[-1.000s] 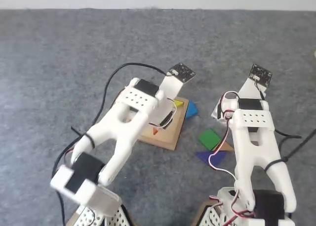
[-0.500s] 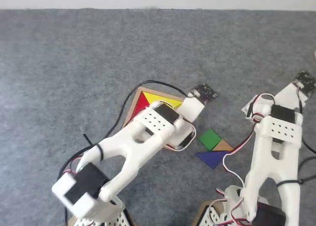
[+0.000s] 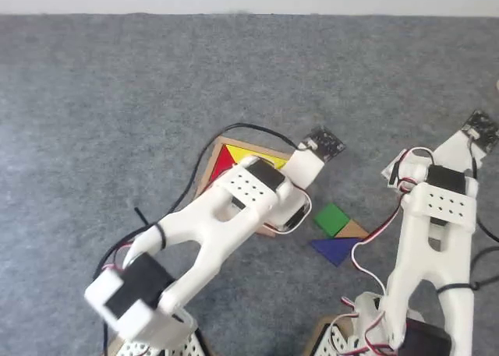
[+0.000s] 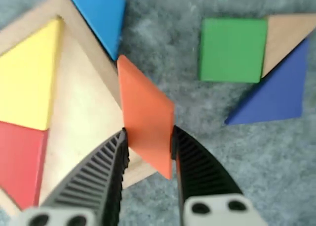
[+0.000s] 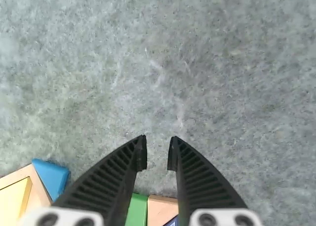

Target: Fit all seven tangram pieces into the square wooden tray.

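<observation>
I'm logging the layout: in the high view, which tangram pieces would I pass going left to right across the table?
Red triangular piece in the square wooden tray → yellow triangular piece in the same tray → green square piece → tan wooden triangular piece.
</observation>
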Robot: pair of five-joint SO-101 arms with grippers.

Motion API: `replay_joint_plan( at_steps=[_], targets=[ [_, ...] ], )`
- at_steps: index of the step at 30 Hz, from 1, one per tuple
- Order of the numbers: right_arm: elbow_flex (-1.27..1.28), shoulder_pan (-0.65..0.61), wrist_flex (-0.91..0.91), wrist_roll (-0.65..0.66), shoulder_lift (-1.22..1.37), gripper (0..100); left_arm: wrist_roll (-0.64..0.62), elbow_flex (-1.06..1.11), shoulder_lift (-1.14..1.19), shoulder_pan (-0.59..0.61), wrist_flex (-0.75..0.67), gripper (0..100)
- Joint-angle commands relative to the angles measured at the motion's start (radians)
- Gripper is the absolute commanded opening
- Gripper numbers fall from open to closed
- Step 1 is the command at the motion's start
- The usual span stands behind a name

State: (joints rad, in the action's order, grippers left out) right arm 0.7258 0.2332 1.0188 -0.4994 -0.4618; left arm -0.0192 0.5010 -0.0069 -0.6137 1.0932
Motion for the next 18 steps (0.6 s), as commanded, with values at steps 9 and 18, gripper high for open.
replay_joint_plan(
  at_steps=[9,18],
  targets=[
    [-0.015,-0.008,-0.025,0.020,-0.048,8.0,-0.066,0.025,-0.160,0.068,-0.009,1],
    [-0.014,-0.012,-0.024,0.020,-0.048,8.0,-0.058,0.027,-0.166,0.107,-0.008,1]
  ],
)
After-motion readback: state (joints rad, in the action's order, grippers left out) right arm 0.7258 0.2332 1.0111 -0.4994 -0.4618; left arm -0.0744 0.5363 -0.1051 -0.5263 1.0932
